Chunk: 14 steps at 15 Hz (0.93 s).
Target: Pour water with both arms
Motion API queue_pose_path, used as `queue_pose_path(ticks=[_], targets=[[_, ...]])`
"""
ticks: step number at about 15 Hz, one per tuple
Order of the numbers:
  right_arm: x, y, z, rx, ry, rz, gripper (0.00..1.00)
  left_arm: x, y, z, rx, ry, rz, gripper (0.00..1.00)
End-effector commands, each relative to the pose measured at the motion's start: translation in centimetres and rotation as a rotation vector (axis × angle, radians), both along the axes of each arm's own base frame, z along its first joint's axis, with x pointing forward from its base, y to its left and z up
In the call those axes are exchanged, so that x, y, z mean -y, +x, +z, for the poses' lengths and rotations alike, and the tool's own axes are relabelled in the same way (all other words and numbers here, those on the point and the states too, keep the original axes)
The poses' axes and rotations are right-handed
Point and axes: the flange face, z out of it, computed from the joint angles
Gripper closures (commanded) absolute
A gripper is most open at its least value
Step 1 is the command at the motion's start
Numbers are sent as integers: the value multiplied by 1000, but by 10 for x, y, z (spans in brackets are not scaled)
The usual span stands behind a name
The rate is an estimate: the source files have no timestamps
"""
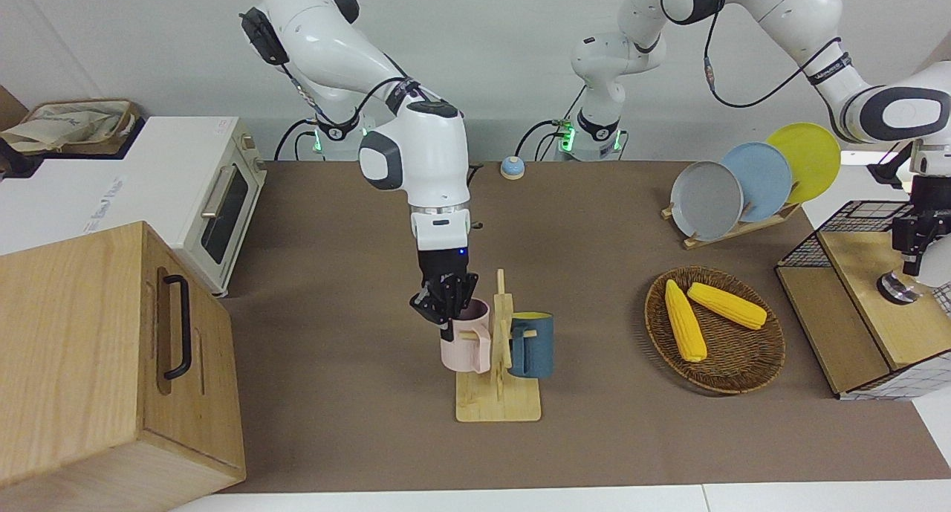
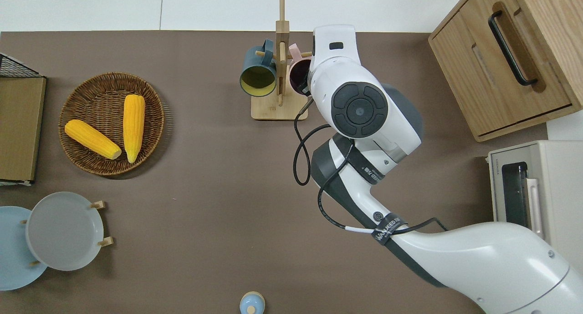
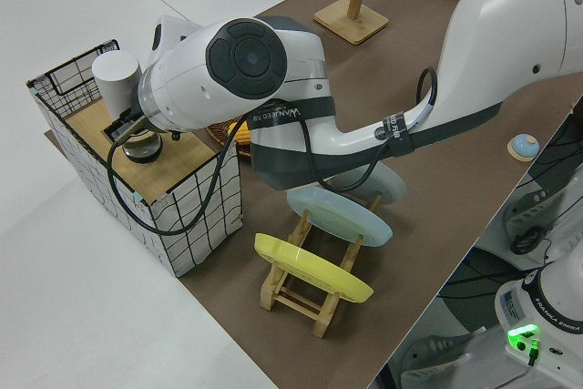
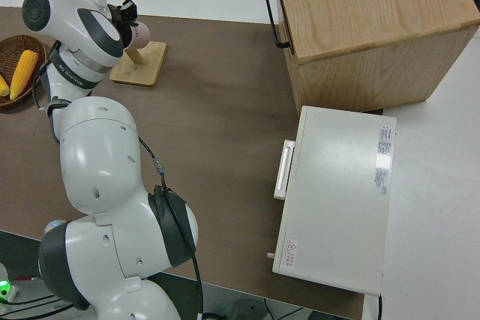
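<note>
A pink mug (image 1: 466, 342) and a dark blue mug (image 1: 533, 345) hang on a wooden mug rack (image 1: 496, 404) at mid-table. My right gripper (image 1: 448, 320) is down at the pink mug's rim, on the side toward the right arm's end. The overhead view hides it under the arm's wrist (image 2: 360, 109). My left gripper (image 1: 919, 263) is at a white cylindrical vessel (image 3: 117, 75) with a dark round end (image 1: 897, 289). The vessel is on the wood top of a wire-mesh shelf (image 1: 854, 222) at the left arm's end of the table.
A wicker basket (image 1: 743, 386) holding two corn cobs (image 1: 683, 320) lies beside the shelf. Grey, blue and yellow plates (image 1: 706, 200) stand in a rack nearer the robots. A toaster oven (image 1: 193, 192) and a wooden cabinet (image 1: 96, 348) fill the right arm's end. A small blue bell (image 1: 512, 168) sits near the bases.
</note>
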Motion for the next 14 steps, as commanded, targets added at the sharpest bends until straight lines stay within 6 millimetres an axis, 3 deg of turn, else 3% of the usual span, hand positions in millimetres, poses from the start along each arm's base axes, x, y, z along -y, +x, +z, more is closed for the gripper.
queue_pose_path(ticks=[1,7,14], targets=[[3,-3,12,16,-1,-19,940,-2,1,19,36,-2,12,1000],[3,-5,10,8,-3,-19,959,-2,2,37,43,-31,5,1000],[10,-7,5,-11,-22,-29,959,-3,2,41,47,-29,7,1000]])
